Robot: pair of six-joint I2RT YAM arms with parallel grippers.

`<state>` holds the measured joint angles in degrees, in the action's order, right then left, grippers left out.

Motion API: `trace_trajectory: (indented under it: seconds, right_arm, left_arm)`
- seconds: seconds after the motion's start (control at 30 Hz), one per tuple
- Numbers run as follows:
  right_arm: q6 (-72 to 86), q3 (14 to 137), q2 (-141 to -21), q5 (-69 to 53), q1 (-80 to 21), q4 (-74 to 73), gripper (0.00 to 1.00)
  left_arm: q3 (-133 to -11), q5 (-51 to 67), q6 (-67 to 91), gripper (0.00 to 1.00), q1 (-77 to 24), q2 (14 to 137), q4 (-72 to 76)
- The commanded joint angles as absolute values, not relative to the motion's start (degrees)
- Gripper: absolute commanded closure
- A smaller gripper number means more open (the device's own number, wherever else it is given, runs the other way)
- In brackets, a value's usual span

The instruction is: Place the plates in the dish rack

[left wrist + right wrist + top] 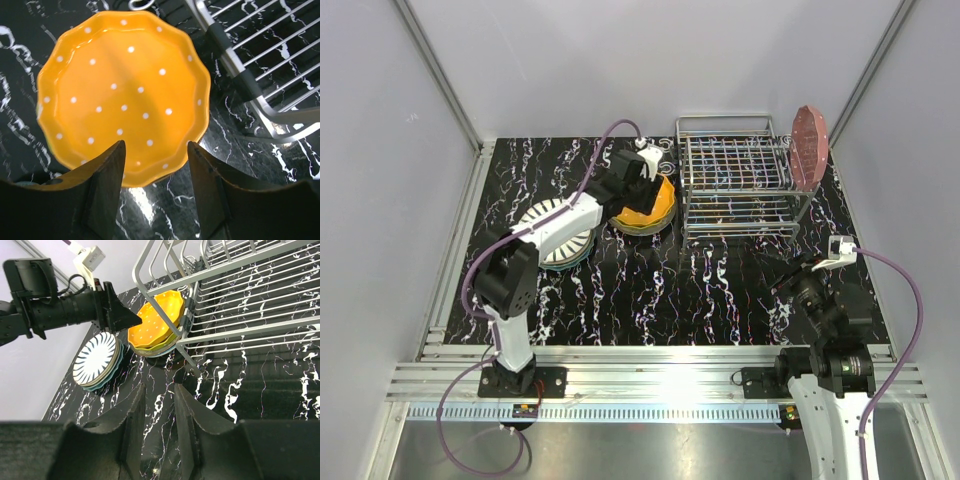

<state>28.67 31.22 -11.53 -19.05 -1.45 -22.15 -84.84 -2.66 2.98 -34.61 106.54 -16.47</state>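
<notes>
Left gripper hangs half-open, empty, above the orange plate, at its near rim.
Rack just beside it; right gripper slightly open, empty.

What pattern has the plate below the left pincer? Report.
Orange plate, white dots; left wrist view.

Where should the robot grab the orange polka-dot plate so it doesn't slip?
Pinch its wavy rim at the edge nearest the left gripper, coming from above. The orange plate lies flat on a stack, so only the raised rim sticks out; the dish rack crowds one side.
</notes>
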Motion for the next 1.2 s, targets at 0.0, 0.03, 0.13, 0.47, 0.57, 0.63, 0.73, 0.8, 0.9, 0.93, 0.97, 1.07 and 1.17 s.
trace_trajectory:
  seconds: [0.0, 0.03, 0.13, 0.47, 0.57, 0.63, 0.73, 0.8, 0.9, 0.93, 0.97, 1.07, 1.17]
  right_arm:
    - [27.60, 31.20, -11.07, -18.02, -2.11, -20.04, 0.64]
    - [27.68, 31.29, -10.99, -18.02, -2.02, -19.95, 0.64]
    - [27.60, 30.77, -11.16, -17.93, -2.02, -19.43, 0.64]
    - [27.60, 30.67, -11.42, -17.58, -2.11, -19.25, 0.64]
    - [27.51, 30.67, -11.43, -17.49, -2.11, -19.25, 0.64]
    - [27.51, 30.67, -11.43, -17.40, -2.02, -19.16, 0.64]
    - [27.60, 30.67, -11.34, -17.31, -2.11, -19.16, 0.64]
    - [27.60, 30.67, -11.25, -17.40, -2.02, -19.16, 0.64]
    - [27.60, 30.59, -11.25, -17.40, -2.02, -19.16, 0.64]
    - [27.51, 30.59, -11.16, -17.49, -2.02, -19.16, 0.64]
    - [27.60, 30.59, -11.08, -17.49, -2.11, -19.16, 0.64]
    - [27.60, 30.50, -11.08, -17.58, -2.02, -19.16, 0.64]
    - [27.60, 30.59, -11.16, -17.58, -2.11, -19.07, 0.64]
  left_arm:
    - [-85.95, 2.10, 0.35, 0.46, -35.42, 109.07, -10.81]
    - [-86.65, 2.02, 0.35, 0.48, -35.68, 109.59, -10.72]
    - [-87.80, 0.97, 0.53, 0.50, -35.95, 111.97, -10.90]
    - [-86.84, 2.64, 1.32, 0.53, -36.12, 115.22, -9.58]
    - [-86.57, 0.26, 1.32, 0.56, -36.47, 115.58, -9.93]
    - [-85.96, 0.26, 1.58, 0.57, -36.47, 115.31, -10.02]
    - [-83.50, 1.05, 2.02, 0.55, -36.56, 112.25, -7.66]
    - [-81.84, 4.20, 1.50, 0.55, -36.56, 111.27, -6.25]
    - [-82.35, 4.92, 0.71, 0.54, -36.47, 111.53, -6.85]
    - [-82.70, 5.01, 0.53, 0.53, -36.47, 111.97, -7.46]
    - [-82.88, 4.92, 0.44, 0.53, -36.56, 112.84, -7.73]
    - [-83.49, 4.05, 0.35, 0.54, -36.56, 114.34, -8.52]
    - [-83.67, 2.12, 0.44, 0.62, -36.47, 114.87, -8.70]
